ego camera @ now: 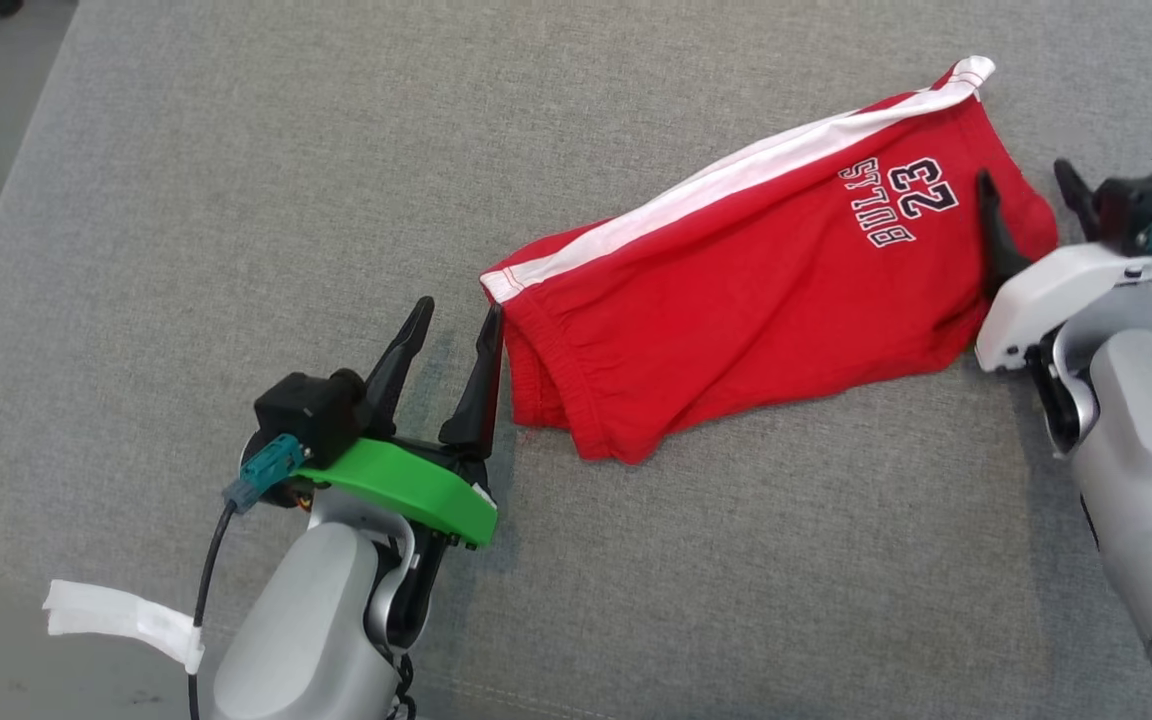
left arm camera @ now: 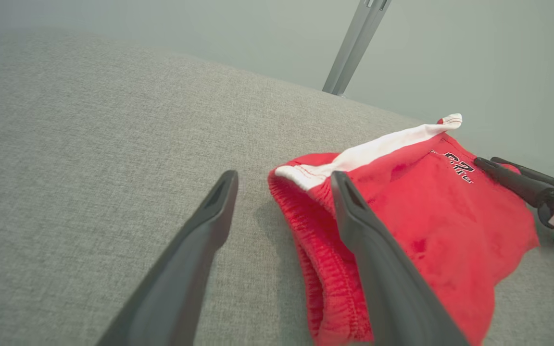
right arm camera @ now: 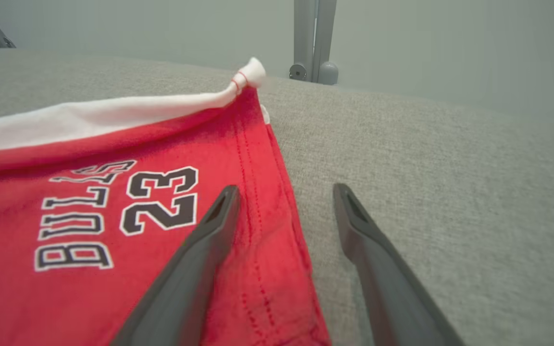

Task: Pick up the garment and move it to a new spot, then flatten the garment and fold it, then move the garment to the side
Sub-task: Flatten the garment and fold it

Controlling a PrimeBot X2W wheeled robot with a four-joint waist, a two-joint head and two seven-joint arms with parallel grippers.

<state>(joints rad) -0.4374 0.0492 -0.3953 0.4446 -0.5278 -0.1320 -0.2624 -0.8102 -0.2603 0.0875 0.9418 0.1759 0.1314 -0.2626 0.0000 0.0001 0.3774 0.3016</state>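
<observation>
Grey woven fabric covers the surface (ego camera: 236, 200); a metal post (right arm camera: 313, 38) stands past its far edge against a pale wall. Shorts (ego camera: 736, 290) lie folded toward the right edge, white stripe farthest. Left gripper (ego camera: 460, 306) is spread wide and empty, one finger at the waistband. Right gripper (ego camera: 1023, 172) is spread wide and empty, straddling the hem. Open fabric runs to the left edge.

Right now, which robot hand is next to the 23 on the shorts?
The right hand, white-covered; the green-covered left hand is at the waistband of the shorts.
</observation>
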